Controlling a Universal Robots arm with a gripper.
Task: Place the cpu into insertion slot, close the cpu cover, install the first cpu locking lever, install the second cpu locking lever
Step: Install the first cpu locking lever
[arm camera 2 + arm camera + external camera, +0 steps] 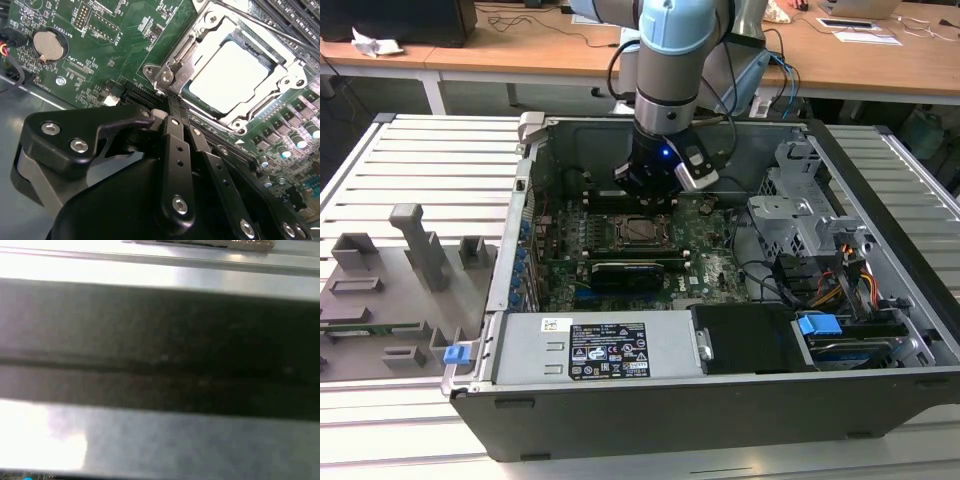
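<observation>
Silver-grey, the cpu [231,75] lay seated in the insertion slot [272,59] on the green motherboard [115,45], with the metal cpu cover [200,42] framing it and apparently lowered over it. In the exterior view the slot sat near the middle of the board inside the open computer case [880,400]. The black gripper [176,112] hovered just beside one corner of the slot, its fingers [172,150] pressed together and holding nothing.
</observation>
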